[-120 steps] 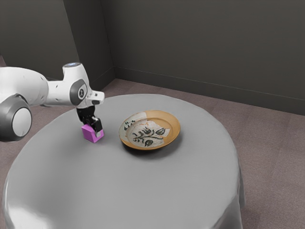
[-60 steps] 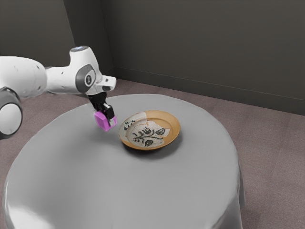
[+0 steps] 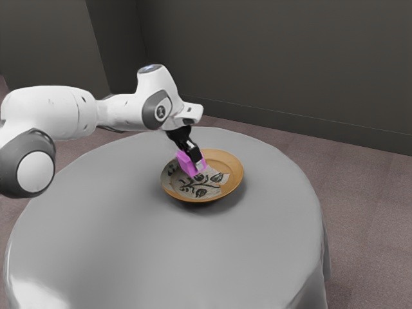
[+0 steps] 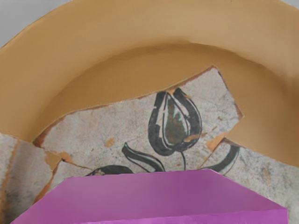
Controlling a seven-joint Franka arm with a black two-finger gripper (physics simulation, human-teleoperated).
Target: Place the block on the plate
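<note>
Ref = plate (image 3: 236, 175). My tool (image 3: 195, 159), w/ the block (image 3: 187, 165), fills the space over its far part, toward the ext. view's left; can't tell the gap below. My arm (image 3: 61, 112) obstructs that side. The plate's raised rim (image 4: 154, 23) is a low obstacle. Rm to pass: above the tabletop (image 3: 161, 257), on its near side & toward the ext. view's right.

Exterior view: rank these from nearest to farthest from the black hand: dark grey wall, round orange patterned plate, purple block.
1. Purple block, held in the hand.
2. Round orange patterned plate, below the block.
3. Dark grey wall, beyond the round grey table.
</note>
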